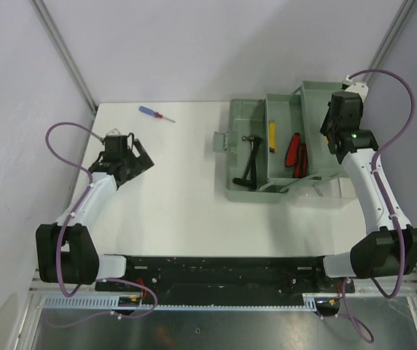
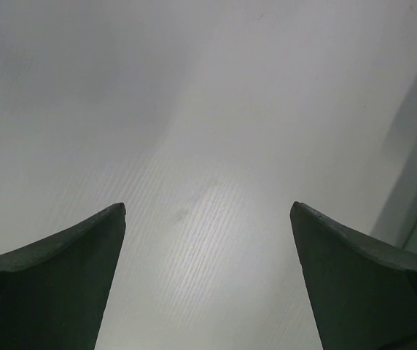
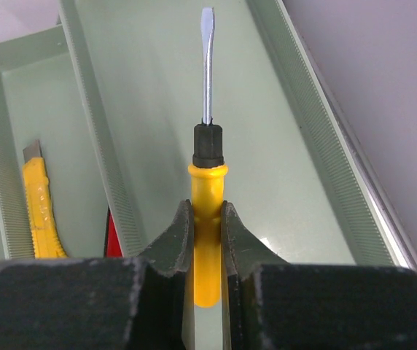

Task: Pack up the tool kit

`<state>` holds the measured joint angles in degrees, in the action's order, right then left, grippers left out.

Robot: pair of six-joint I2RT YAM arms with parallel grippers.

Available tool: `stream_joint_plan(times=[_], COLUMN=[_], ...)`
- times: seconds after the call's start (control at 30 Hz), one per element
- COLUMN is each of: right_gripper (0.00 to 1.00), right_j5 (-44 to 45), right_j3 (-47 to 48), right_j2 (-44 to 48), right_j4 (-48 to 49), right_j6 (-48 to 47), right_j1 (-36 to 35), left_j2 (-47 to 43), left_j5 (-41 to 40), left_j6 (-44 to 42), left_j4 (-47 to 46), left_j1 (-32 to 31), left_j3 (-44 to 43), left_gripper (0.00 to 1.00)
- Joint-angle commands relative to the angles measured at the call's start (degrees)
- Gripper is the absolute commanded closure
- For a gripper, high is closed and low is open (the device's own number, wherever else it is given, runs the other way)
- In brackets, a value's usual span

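Yellow plastic, smooth and hard, forms the handle of the flat-blade screwdriver (image 3: 208, 186) that the right pincer (image 3: 205, 219) is grasping, its two pads clenched on the handle's waist just below the black collar. The steel shaft points away from the wrist, over a long pale-green trough of the open toolbox (image 1: 239, 131), which sits on the right half of the desk (image 1: 179, 211).

I judge this tool light and stiff, so the load is no worry. The slick, rounded handle is what could twist or slide between flat pads, and a hold at mid-handle suits it better than one on the thin shaft.

Other compartments already hold a small hammer (image 1: 251, 157), a yellow knife (image 3: 39, 204) and red-handled tools (image 1: 296, 149).

A blue-handled screwdriver (image 1: 150, 111) lies alone near the desk's far left edge, well apart from the box. It looks slim and likely to roll, so it is probably best taken across its handle from above.

The left pincer (image 2: 208, 211) is released, fingers spread wide, hanging over bare desk with nothing between them.
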<state>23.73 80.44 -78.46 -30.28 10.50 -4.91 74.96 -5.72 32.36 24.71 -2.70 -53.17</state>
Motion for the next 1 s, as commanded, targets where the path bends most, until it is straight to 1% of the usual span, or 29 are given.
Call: stream_joint_plan(times=[0.0, 0.1, 0.23, 0.33, 0.4, 0.5, 0.53, 0.6, 0.63, 0.77, 0.87, 0.97], right_gripper=[0.91, 0.84, 0.8, 0.71, 0.61, 0.38, 0.32, 0.23, 0.21, 0.18, 0.19, 0.22], right_j5=[-1.4, -1.4, -2.2, -2.9, -3.5, -3.5, -3.2, -2.5, -2.1, -0.1, -0.5, -1.5], right_j3=[-0.8, -1.2, -1.3, -1.3, -1.3, -1.3, -1.3, -1.3, -1.3, -1.3, -1.3, -1.3], right_j2=[-2.0, -4.5, -7.4, -8.9, -9.1, -8.1, -7.4, -5.4, -4.2, 0.7, 3.4, 5.7], right_j4=[0.6, 0.6, 1.3, 1.2, 0.6, 0.1, 0.2, 1.5, 2.2, 5.4, 6.5, 6.8], right_j6=[0.5, 2.5, 4.7, 6.1, 6.6, 6.7, 6.7, 6.5, 6.5, 7.2, 8.2, 9.7], right_j1=[0.9, 1.0, 1.1, 1.2, 1.2, 1.1, 1.1, 1.2, 1.1, 1.1, 1.1, 0.7], left_j2=[0.9, 2.3, 4.8, 7.3, 9.2, 12.0, 13.1, 15.6, 17.1, 24.7, 32.3, 38.9], left_j5=[1.5, 4.0, 7.6, 8.6, 8.4, 8.2, 8.3, 8.8, 9.2, 10.2, 10.2, 7.6], left_j6=[-0.7, -0.4, 0.1, 0.4, 0.8, 2.1, 3.0, 4.9, 6.0, 12.3, 17.8, 23.0], left_j4=[-1.4, -1.6, -1.6, -1.7, -1.9, -2.1, -2.0, -2.0, -2.0, -2.0, -2.1, -2.1], left_j1=[0.3, 0.3, 0.3, 0.3, 0.2, 0.3, 0.3, 0.3, 0.2, -0.1, -0.6, -0.9], left_j3=[-1.7, -3.1, -6.0, -8.3, -10.0, -13.4, -14.6, -17.5, -19.0, -26.1, -32.0, -38.4], left_gripper=[0.01, 0.01, 0.01, 0.0, 0.01, 0.01, 0.01, 0.01, 0.01, 0.01, 0.02, 0.06])
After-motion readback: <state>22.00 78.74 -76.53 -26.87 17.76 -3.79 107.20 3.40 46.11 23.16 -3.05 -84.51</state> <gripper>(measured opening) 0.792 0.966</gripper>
